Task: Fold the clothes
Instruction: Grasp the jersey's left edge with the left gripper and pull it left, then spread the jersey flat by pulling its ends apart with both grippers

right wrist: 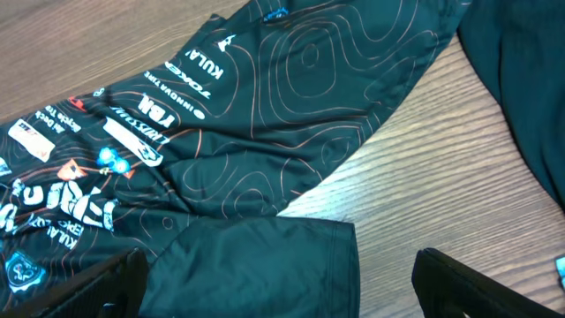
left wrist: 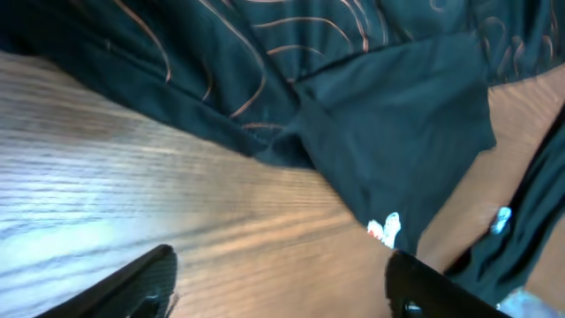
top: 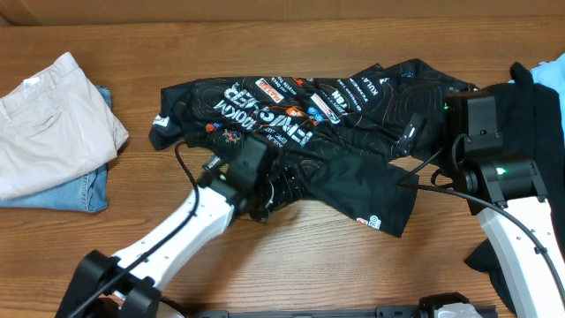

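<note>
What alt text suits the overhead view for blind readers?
A black jersey with orange-red lines and white logos lies rumpled on a table, left arm and right arm reaching onto it. Beige trousers lie folded at left.

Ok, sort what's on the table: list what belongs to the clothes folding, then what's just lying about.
For the job: black contour-line jersey; beige trousers; blue jeans under them; plain black garment at the right edge.
Lying about: nothing.
</note>
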`<action>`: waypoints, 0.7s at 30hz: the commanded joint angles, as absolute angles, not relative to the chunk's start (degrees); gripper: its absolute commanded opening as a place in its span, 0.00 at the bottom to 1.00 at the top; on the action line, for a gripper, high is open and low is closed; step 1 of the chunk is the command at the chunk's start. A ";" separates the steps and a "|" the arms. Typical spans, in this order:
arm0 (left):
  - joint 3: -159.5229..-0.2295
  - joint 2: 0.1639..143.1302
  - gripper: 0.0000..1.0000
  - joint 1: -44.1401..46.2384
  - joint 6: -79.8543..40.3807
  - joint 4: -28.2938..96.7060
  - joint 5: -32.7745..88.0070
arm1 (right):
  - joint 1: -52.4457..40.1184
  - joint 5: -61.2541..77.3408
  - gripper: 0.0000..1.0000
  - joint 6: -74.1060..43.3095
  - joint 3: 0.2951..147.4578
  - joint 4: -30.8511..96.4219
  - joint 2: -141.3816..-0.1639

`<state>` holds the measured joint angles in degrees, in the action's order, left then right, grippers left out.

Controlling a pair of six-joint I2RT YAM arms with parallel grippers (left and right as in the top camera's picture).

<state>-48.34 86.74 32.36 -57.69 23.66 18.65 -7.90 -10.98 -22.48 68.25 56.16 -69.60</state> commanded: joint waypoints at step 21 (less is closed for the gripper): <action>-43.44 103.39 0.36 36.51 -72.44 -5.89 18.35 | -7.75 -11.99 1.00 -22.46 69.60 56.73 -68.73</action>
<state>-44.03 101.73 36.03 -71.77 -5.98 17.41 -7.92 -11.00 -22.46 68.25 56.66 -69.60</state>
